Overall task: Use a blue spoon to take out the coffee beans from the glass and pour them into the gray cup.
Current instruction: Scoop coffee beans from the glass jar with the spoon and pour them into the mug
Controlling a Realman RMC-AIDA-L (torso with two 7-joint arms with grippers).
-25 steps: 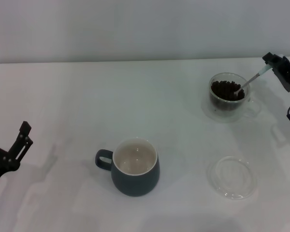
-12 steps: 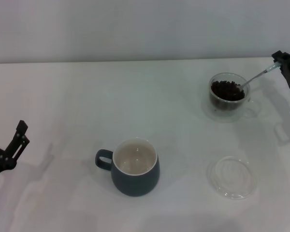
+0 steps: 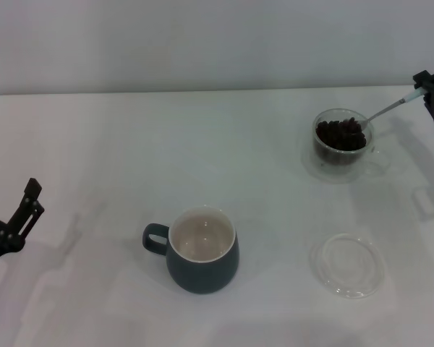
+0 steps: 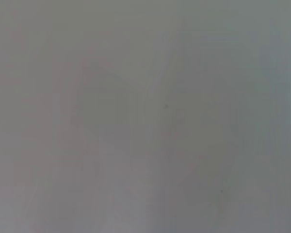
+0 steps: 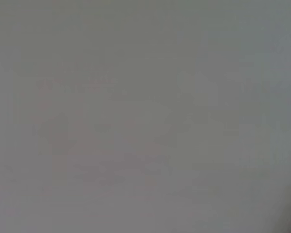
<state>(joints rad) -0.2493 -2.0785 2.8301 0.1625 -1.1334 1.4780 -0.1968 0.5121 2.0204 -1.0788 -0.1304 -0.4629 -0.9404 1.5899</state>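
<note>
Change: the right pincer (image 3: 424, 92), at the far right edge of the head view, has drawn outward and slightly up over the last second. The spoon (image 3: 385, 110) it is clamped on has flattened from a steep dip to a shallow slant. Its bowl now sits at the top of the beans (image 3: 341, 133), near the rim of the glass (image 3: 341, 144), and appears loaded.

Meaning: the scoop looks done or nearly so. The lift clear of the glass and the carry are still to come. A level bowl will matter, since loose beans roll off easily.

Cup (image 3: 202, 250): front centre of the desk (image 3: 94, 166), well apart from the glass, handle toward the robot's left. Cream inside shows no beans.

Left pincer (image 3: 27, 210): parked low at the left edge, fingers apart, holding nothing.

Dish (image 3: 346, 264): clear, shallow, round, lying flat on the desk to the right of the cup.

Surface: plain white desk, matte, soft shadows.

Room: pale blank wall behind the desk's far edge. Both wrist views show only flat grey.
</note>
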